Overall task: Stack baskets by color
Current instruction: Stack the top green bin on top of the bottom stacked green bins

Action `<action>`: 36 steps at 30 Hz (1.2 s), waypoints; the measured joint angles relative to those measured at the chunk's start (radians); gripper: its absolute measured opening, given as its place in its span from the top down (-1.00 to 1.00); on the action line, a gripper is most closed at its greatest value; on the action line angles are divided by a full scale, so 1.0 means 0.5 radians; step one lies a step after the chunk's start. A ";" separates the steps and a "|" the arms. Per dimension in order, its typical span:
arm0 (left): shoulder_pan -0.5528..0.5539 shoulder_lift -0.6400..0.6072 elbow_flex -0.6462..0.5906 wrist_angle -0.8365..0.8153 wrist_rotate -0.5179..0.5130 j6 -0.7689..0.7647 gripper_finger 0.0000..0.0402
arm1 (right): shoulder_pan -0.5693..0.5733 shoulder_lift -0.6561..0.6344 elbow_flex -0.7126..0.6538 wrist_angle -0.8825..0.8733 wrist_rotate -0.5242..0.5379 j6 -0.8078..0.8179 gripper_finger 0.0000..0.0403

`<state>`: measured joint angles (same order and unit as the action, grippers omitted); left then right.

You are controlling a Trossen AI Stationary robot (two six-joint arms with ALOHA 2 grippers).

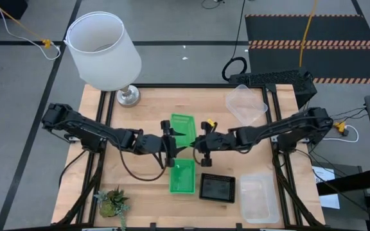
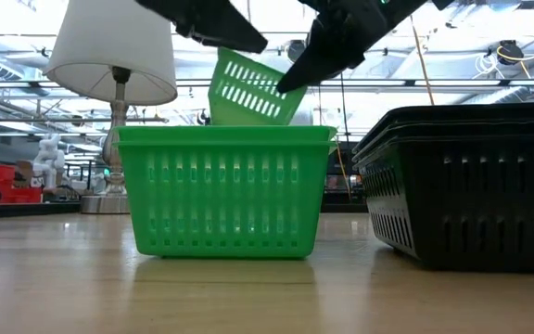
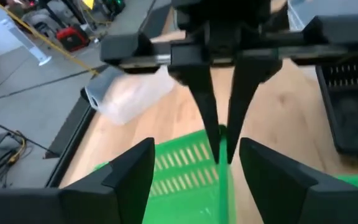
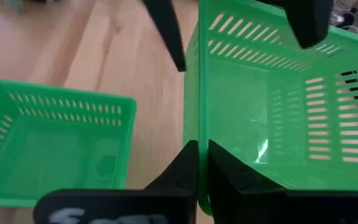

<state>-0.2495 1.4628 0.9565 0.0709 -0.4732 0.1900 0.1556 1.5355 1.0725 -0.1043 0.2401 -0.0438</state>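
Apparently mid-handover, a green basket (image 1: 184, 126) hangs tilted in the air just behind a second green basket (image 1: 182, 176) that sits upright on the table (image 1: 146, 102), which serves as the landmark for everything else. The right gripper (image 4: 199, 163) is pinched tight on the raised basket's wall, one finger inside and one outside, so that arm alone carries it; I judge this is why the basket hangs at a slant rather than level. The left gripper (image 3: 194, 163) stands wide at the raised basket's other edge, with nothing between its fingers, and seems to have nothing to do with the hold. Raising the basket clears the standing basket's rim, which nesting would need. Both green baskets look empty. Just right of the standing green basket sits a black basket (image 1: 218, 187), and the low view shows two black rims one inside the other, so at least two appear nested there. Right of those lies a clear basket (image 1: 258, 197), and another clear one (image 1: 246, 103) lies well behind, near the table's far right corner; how many are stacked in either I cannot tell. A lamp (image 1: 105, 52) and a small plant (image 1: 112, 202) stand to the left, out of the way.
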 joint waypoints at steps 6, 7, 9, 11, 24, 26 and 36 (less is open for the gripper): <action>0.001 -0.022 0.009 -0.291 0.002 -0.068 -0.11 | 0.009 0.000 0.008 -0.068 0.123 -0.013 0.95; 0.005 -0.022 0.018 -0.337 0.002 -0.072 -0.11 | 0.010 0.000 0.008 -0.083 0.144 -0.022 0.95; 0.018 -0.019 0.029 -0.383 0.002 -0.084 -0.11 | 0.010 -0.001 0.008 -0.086 0.144 -0.036 0.95; 0.030 -0.018 0.031 -0.382 0.003 -0.103 -0.08 | 0.010 -0.001 0.008 -0.085 0.146 -0.041 0.95; 0.035 -0.018 0.034 -0.554 0.041 -0.090 0.37 | 0.032 -0.001 0.007 -0.036 0.138 -0.044 0.94; 0.035 -0.018 0.034 -0.557 0.091 -0.096 0.38 | 0.040 -0.001 0.005 -0.013 0.138 -0.051 0.94; 0.040 -0.013 0.030 -0.598 0.181 -0.144 0.34 | 0.057 -0.006 0.008 0.082 0.152 -0.064 0.82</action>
<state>-0.2295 1.4563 0.9714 -0.2283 -0.3829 0.1179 0.1841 1.5326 1.0763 -0.0631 0.3161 -0.0757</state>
